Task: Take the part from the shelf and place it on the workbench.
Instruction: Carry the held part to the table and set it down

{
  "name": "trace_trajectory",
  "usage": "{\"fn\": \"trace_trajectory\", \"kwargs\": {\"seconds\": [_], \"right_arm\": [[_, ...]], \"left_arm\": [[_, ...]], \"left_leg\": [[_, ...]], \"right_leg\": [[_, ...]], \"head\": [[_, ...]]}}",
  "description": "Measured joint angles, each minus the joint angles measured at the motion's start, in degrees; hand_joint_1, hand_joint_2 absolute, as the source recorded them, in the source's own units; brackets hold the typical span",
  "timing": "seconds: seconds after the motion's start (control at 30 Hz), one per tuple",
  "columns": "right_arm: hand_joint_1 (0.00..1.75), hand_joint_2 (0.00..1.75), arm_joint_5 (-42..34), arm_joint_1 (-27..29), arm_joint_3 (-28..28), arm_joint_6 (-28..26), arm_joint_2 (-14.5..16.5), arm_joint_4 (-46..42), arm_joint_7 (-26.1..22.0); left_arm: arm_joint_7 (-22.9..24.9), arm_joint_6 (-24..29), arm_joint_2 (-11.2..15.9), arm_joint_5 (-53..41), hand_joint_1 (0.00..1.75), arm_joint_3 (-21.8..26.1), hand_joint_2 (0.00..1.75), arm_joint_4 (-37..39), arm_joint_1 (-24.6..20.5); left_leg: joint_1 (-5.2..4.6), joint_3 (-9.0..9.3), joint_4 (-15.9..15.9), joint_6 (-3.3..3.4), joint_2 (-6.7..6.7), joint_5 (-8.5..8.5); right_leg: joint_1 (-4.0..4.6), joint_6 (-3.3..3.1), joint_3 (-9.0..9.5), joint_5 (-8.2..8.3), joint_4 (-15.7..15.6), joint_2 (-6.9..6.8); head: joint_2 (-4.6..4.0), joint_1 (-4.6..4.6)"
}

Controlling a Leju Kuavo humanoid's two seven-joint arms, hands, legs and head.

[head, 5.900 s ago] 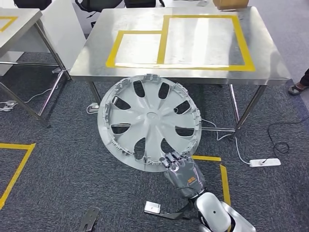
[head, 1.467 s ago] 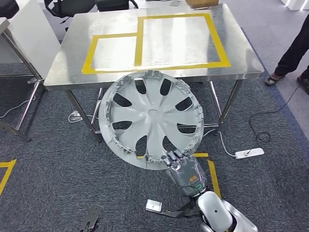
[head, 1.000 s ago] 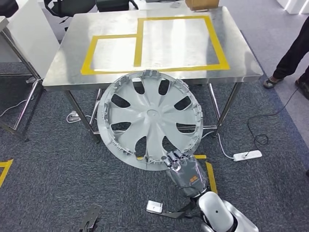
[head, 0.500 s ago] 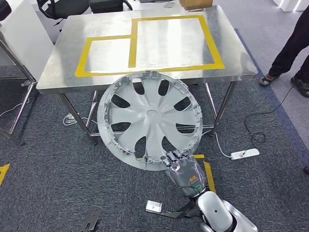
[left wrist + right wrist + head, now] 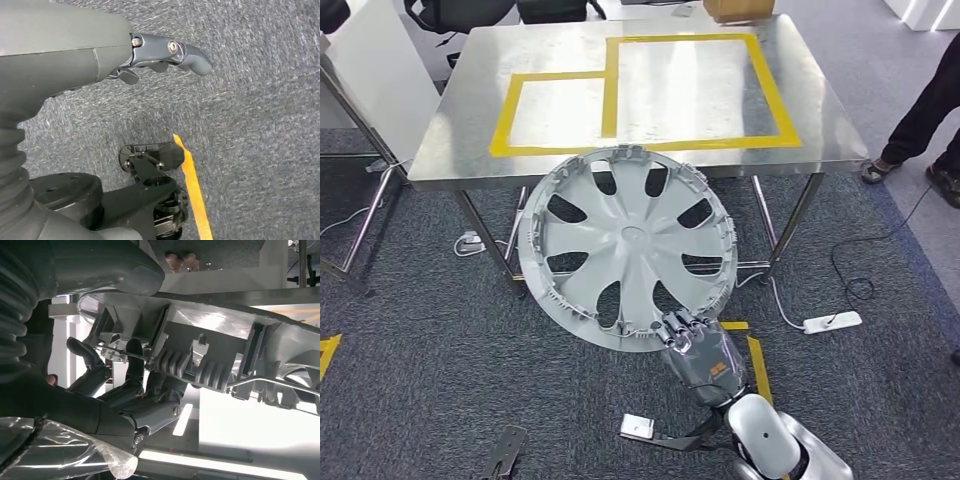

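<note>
A large grey wheel cover (image 5: 629,245) with several spoke openings hangs in front of me, its far rim overlapping the near edge of the steel workbench (image 5: 456,140). My right hand (image 5: 697,352) grips its near rim from below. In the right wrist view the fingers (image 5: 113,385) curl under the ribbed inner rim of the wheel cover (image 5: 211,345) and the thumb presses on top. The workbench carries two yellow taped rectangles (image 5: 773,95). My left hand (image 5: 113,45) hangs over the grey carpet with its fingers apart, holding nothing.
A person's legs and shoes (image 5: 924,120) stand at the right of the workbench. A white power strip (image 5: 832,322) and cables lie on the carpet. Yellow floor tape (image 5: 756,365) runs near my right arm. A second steel table (image 5: 365,80) stands at the left. A cardboard box (image 5: 737,8) sits at the workbench's far edge.
The whole scene shifted slightly as the camera moved; the workbench drifted a little to the right in the picture. The wheel cover stays held in my right hand.
</note>
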Motion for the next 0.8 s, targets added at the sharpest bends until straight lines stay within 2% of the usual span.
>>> {"fn": "trace_trajectory", "kwargs": {"seconds": [0.1,0.17,0.2,0.27,0.3,0.33,0.37,0.43,0.47,0.5,0.53,0.63,0.67,0.7,0.77,0.8], "right_arm": [[1.75,1.75,0.0,0.0,0.0,0.0,0.0,0.0,0.0],[1.75,1.75,0.0,-0.1,0.0,0.0,0.0,0.0,0.1],[1.75,1.75,0.0,-0.2,0.0,0.0,0.0,0.0,0.1],[1.75,1.75,0.0,-0.2,0.0,0.0,0.0,0.0,0.1],[1.75,1.75,0.0,-0.2,0.0,0.0,0.0,0.0,0.1],[1.75,1.75,0.0,-0.2,0.0,0.0,0.0,0.0,0.1],[1.75,1.75,0.0,-0.1,0.0,0.0,0.0,0.1,0.1],[1.75,1.75,0.0,-0.1,0.0,0.0,0.0,0.1,0.1],[1.75,1.75,0.0,-0.2,0.0,0.0,0.0,0.1,0.1],[1.75,1.75,0.0,-0.2,0.0,0.0,0.0,0.1,0.0],[1.75,1.75,0.0,-0.3,0.0,0.0,0.0,0.1,0.0],[1.75,1.75,0.0,-0.4,0.0,0.0,0.0,0.1,0.0],[1.75,1.75,0.0,-0.4,0.0,0.0,0.0,0.1,0.0],[1.75,1.75,0.0,-0.4,0.0,0.0,0.0,0.1,0.0],[1.75,1.75,0.0,-0.5,0.0,0.0,0.0,0.1,0.0],[1.75,1.75,0.0,-0.4,0.0,0.0,0.0,0.2,-0.1]], "left_arm": [[0.0,0.0,0.0,-0.1,0.00,0.0,1.75,0.0,0.0],[0.1,0.2,0.1,-0.2,0.00,0.0,1.75,-0.1,-0.1],[0.1,0.2,0.1,-0.2,0.00,0.0,1.75,-0.1,-0.1],[0.1,0.2,0.1,-0.2,0.00,0.0,1.75,-0.1,-0.1],[0.1,0.2,0.1,-0.2,0.00,0.1,1.75,-0.1,0.0],[0.1,0.2,0.1,-0.2,0.00,0.1,1.75,-0.1,0.1],[0.1,0.2,0.1,-0.2,0.00,0.1,1.75,-0.1,0.1],[0.1,0.2,0.2,-0.2,0.00,0.1,1.75,-0.1,0.1],[0.1,0.2,0.2,-0.2,0.00,0.1,1.75,-0.1,0.1],[0.1,0.2,0.2,-0.2,0.00,0.1,1.75,-0.1,0.0],[0.1,0.2,0.2,-0.2,0.00,0.1,1.75,-0.1,0.0],[0.1,0.3,0.3,-0.2,0.00,0.1,1.75,-0.1,0.0],[0.1,0.3,0.3,-0.2,0.00,0.1,1.75,-0.1,0.0],[0.1,0.4,0.3,-0.2,0.00,0.1,1.75,-0.1,-0.1],[0.1,0.3,0.2,-0.2,0.00,0.2,1.75,-0.1,-0.2],[0.1,0.3,0.2,-0.2,0.00,0.2,1.75,-0.1,-0.1]], "left_leg": [[-0.10,-0.15,0.3,-0.52,0.03,-0.22],[0.04,-0.88,2.3,-1.22,0.01,-1.55],[0.28,-2.04,4.9,-1.67,0.01,-2.88],[0.97,-5.74,12.2,-2.50,0.01,-5.74],[1.30,-7.28,15.0,-2.78,0.01,-6.27],[1.57,-7.99,15.8,-3.00,0.02,-5.65],[1.77,-7.65,14.4,-3.15,0.02,-3.96],[1.97,-4.75,7.3,-3.27,-0.01,0.56],[1.86,-3.27,3.9,-3.16,-0.03,1.86],[1.71,-2.29,1.7,-2.92,-0.02,2.28],[1.51,-1.88,0.8,-2.62,-0.03,1.93],[1.44,-1.40,-0.2,-1.43,0.01,1.42],[1.53,-1.11,-0.5,-1.01,0.01,1.40],[1.59,-0.83,-0.8,-0.62,0.02,1.37],[1.38,-0.54,-0.8,0.00,0.03,1.04],[1.23,-0.36,-0.8,0.19,0.02,0.84]], "right_leg": [[-0.03,-0.59,0.59,-0.14,-0.9,0.02],[-0.43,-1.08,1.04,-0.12,-1.3,-0.05],[-0.58,-1.27,1.28,-0.17,-1.4,-0.10],[-0.67,-1.51,1.56,-0.41,-1.4,-0.08],[-0.71,-1.52,1.75,-0.56,-1.4,-0.03],[-0.79,-1.46,2.01,-0.76,-1.4,0.05],[-0.90,-1.31,2.36,-1.00,-1.4,0.13],[-1.16,-0.82,3.16,-1.54,-1.4,0.25],[-1.18,-0.49,3.42,-1.79,-1.4,0.31],[-1.19,-0.14,3.51,-1.94,-1.5,0.35],[-1.18,0.25,3.51,-2.03,-1.6,0.35],[-1.20,1.39,3.52,-2.46,-1.8,0.19],[-1.19,1.58,2.93,-3.14,-0.6,0.13],[-1.15,1.65,1.57,-4.29,1.9,0.09],[-1.05,1.59,-2.97,-7.06,9.7,0.06],[-1.00,1.55,-5.21,-7.73,13.1,0.05]], "head": [[0.00,-0.07],[0.00,-0.29],[0.00,-0.41],[0.00,-0.59],[0.00,-0.57],[0.00,-0.58],[0.00,-0.58],[0.00,-0.57],[0.00,-0.58],[0.00,-0.58],[0.00,-0.58],[0.00,-0.55],[0.00,-0.46],[0.00,-0.37],[0.00,-0.28],[0.00,-0.29]]}}
